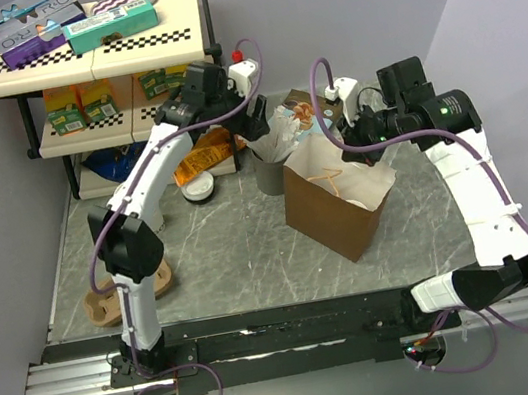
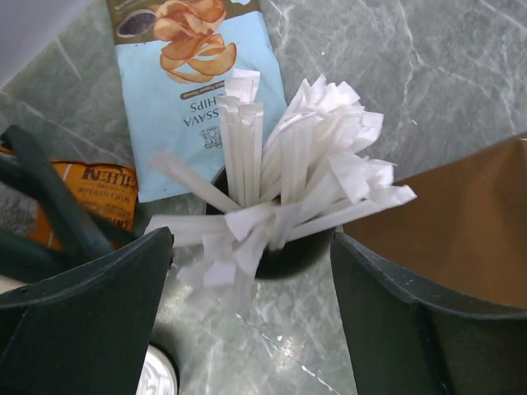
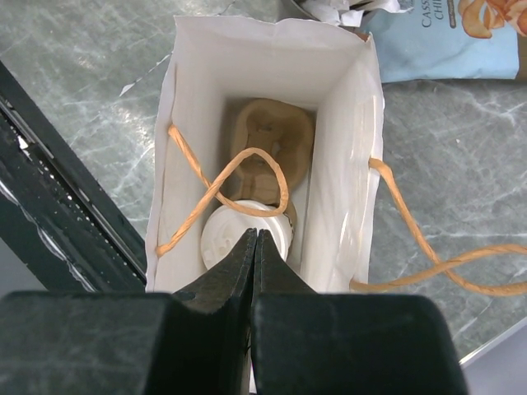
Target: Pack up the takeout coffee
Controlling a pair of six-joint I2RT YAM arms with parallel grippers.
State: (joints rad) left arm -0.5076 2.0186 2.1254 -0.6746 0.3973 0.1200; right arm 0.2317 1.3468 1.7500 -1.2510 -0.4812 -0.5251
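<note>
The takeout coffee, a cup with a round white sip lid, stands inside the open brown paper bag in a cardboard cup carrier. One twine handle loops over the lid. My right gripper is shut and empty, hovering over the bag's mouth right above the lid. In the top view the bag stands mid-table, with the right gripper over its far rim; only the edge of the cup's lid shows there. My left gripper is open and empty above the straw holder, which is full of paper-wrapped straws.
A blue chips bag and an orange one lie behind the straw holder. Loose white lids on a dark base sit to its left. A spare cardboard carrier lies front left. A stocked shelf stands at the back left.
</note>
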